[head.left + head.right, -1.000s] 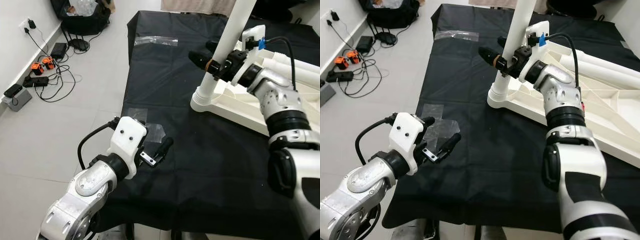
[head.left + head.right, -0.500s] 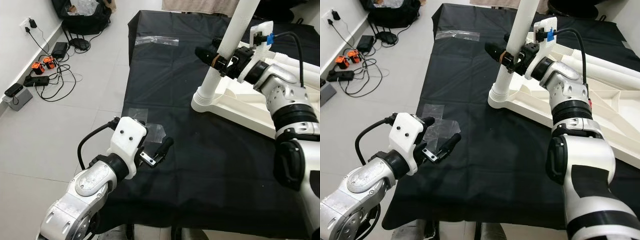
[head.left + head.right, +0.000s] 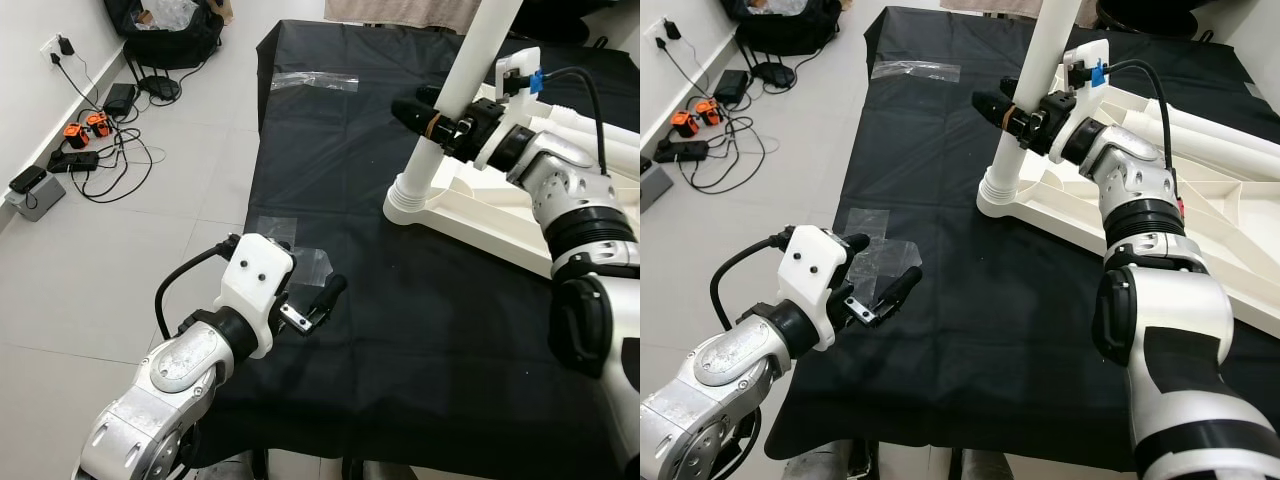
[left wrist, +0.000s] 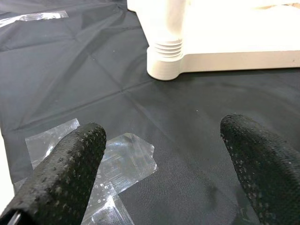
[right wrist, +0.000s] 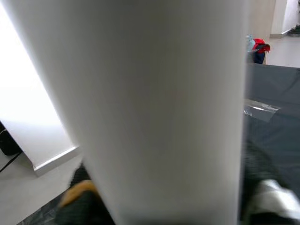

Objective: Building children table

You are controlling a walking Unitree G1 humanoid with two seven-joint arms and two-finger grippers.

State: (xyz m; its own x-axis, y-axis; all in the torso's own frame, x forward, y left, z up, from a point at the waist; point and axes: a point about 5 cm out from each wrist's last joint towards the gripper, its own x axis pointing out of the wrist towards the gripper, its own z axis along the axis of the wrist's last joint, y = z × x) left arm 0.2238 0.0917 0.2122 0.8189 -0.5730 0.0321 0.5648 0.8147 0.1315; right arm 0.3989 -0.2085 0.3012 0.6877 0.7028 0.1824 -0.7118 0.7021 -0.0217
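**Right gripper clamped on the standing table leg**

The white table leg (image 3: pixel 450 110) stands tilted, its ribbed foot seated in the near corner socket of the upturned white tabletop (image 3: pixel 480 215), which lies on the black cloth (image 3: pixel 400 330) toward the robot's right. 2 more white legs (image 3: pixel 1210 125) lie across the tabletop's far side, behind the right arm.

The right gripper (image 3: pixel 432 112) is closed around the standing leg partway up its length, with 1 black finger (image 3: pixel 410 108) reaching past the leg on its left side. In the right wrist view the leg (image 5: pixel 154 108) stands directly before the camera.

The left gripper (image 3: pixel 318 298) hovers over the near left edge of the cloth, well apart from the tabletop, its jaws spread wide and holding nothing. Beneath it lie clear plastic pieces (image 4: pixel 117 161) taped flat to the cloth; another clear strip (image 3: pixel 312 81) lies near the cloth's far left corner.

On the grey tiled floor (image 3: pixel 120 260) to the left run black cables and chargers (image 3: pixel 85 140), and a black bag (image 3: pixel 165 30) sits by the wall.
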